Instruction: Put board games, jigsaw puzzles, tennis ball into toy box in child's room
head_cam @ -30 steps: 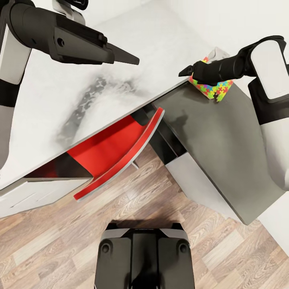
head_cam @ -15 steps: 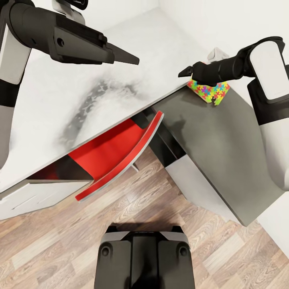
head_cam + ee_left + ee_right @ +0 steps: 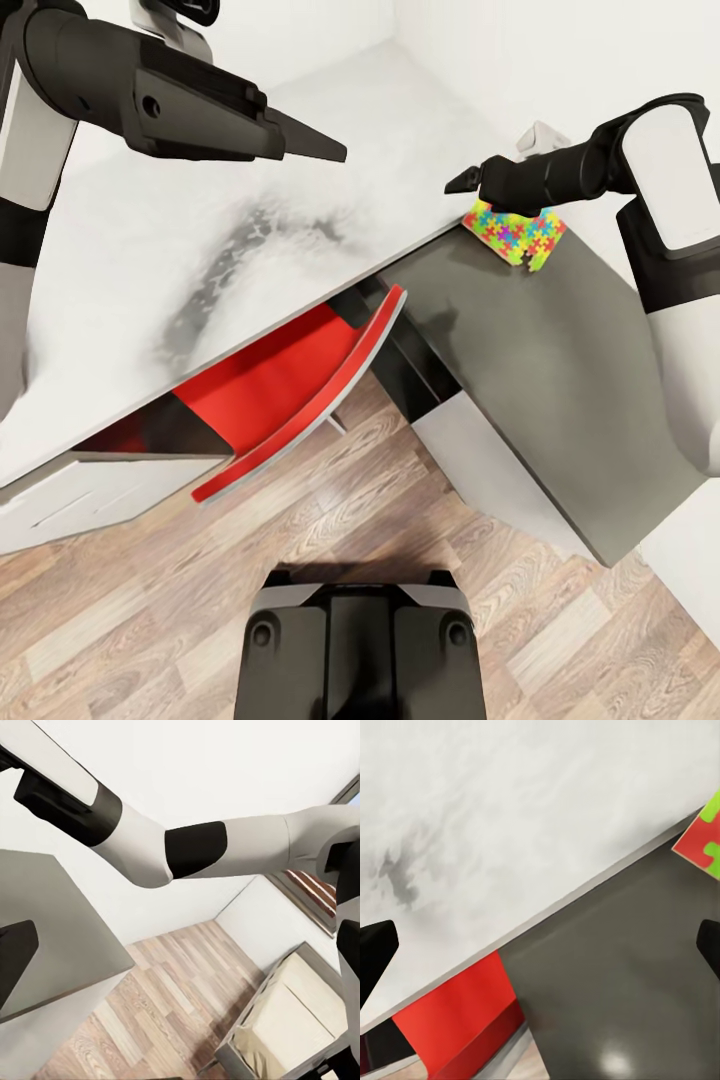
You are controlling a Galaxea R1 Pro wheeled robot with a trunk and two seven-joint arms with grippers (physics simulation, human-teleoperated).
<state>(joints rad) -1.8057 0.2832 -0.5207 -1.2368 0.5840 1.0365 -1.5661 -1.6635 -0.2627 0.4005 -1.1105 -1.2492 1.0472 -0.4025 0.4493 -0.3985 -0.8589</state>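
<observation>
Desk [image 3: 200, 250]: pale grey-white top, bare across what the head view shows, its near edge running diagonally; red chair [image 3: 300, 400] tucked under that edge. Lower dark-grey cabinet [image 3: 540, 380] butts the desk's right end. Left gripper [image 3: 335, 153] hovers over the desk's middle, fingers wide open, holding nothing.

Over the last 1 s: 1 jigsaw puzzle [image 3: 515, 232] stayed lying flat on the cabinet's far corner, just beside the desk's right end. Right gripper now sits above it, jaws parted in the wrist view, nothing between them. Probably a drop or failed grasp, so the puzzle needs regrasping. Contact between arm and puzzle is hard to tell.

Puzzle: thin square slab, interlocking yellow, red, blue, green, pink pieces; 1 corner [image 3: 703, 840] shows in the right wrist view.
</observation>
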